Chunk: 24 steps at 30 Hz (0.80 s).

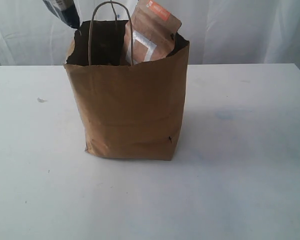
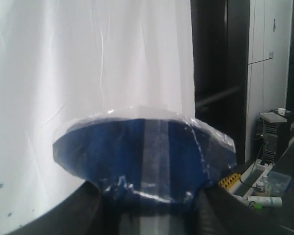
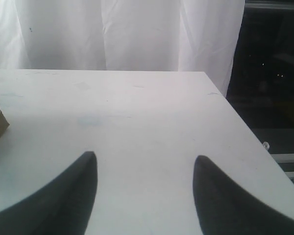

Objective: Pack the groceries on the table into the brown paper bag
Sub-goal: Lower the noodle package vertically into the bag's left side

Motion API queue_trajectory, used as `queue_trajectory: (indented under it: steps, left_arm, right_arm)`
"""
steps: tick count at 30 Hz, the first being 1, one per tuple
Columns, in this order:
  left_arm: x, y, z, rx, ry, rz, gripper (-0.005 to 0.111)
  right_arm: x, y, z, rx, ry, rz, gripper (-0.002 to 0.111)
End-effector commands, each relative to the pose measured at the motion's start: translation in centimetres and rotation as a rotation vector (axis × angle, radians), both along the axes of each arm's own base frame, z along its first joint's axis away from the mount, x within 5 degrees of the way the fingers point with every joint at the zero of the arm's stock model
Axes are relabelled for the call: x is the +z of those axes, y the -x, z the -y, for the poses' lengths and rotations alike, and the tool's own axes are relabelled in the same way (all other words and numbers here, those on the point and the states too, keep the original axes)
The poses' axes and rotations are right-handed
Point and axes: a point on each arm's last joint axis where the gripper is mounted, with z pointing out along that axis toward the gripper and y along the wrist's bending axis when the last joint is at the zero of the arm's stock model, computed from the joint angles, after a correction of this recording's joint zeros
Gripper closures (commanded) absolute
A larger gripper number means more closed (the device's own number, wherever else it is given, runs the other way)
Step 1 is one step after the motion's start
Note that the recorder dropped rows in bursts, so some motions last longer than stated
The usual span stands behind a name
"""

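Risk first: noodle pack (image 1: 62,11) hangs above the left rim of the bag (image 1: 130,115), clamped in your left gripper (image 2: 147,210). Lower it off-line and it may catch that rim, crumple the paper wall or tip the bag. Being long, it may also lean out. Bag stands upright mid-table (image 1: 250,150); pouch (image 1: 152,35) sticks up from its right side, other contents hidden. Right gripper (image 3: 144,191), jaws apart and empty, hovers over the table right of the bag
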Motion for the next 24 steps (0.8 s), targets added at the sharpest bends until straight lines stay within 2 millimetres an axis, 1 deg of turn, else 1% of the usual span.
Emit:
queue_trajectory:
  steps: [1,6,9,18,22,24]
  left_arm:
    - [0.9,0.0,0.0,-0.046,0.097,0.030,0.107]
    - [0.3,-1.0,0.0,-0.053,0.107,0.006,0.107]
    - [-0.2,-1.5,0.2,-0.087,0.100,-0.010,0.107]
    - [-1.6,-1.7,0.9,-0.205,0.009,-0.019,0.107]
    - [-2.8,-1.8,2.2,-0.226,-0.117,-0.043,0.107]
    - [-3.3,-1.9,3.1,-0.258,-0.153,-0.054,0.107]
  right_arm:
    - [-0.1,0.0,0.0,-0.004,-0.004,0.008,0.054]
    - [-0.1,0.0,0.0,-0.004,-0.004,0.008,0.054]
    - [-0.1,0.0,0.0,-0.004,-0.004,0.008,0.054]
    - [-0.1,0.0,0.0,-0.004,-0.004,0.008,0.054]
    - [-0.1,0.0,0.0,-0.004,-0.004,0.008,0.054]
    - [-0.1,0.0,0.0,-0.004,-0.004,0.008,0.054]
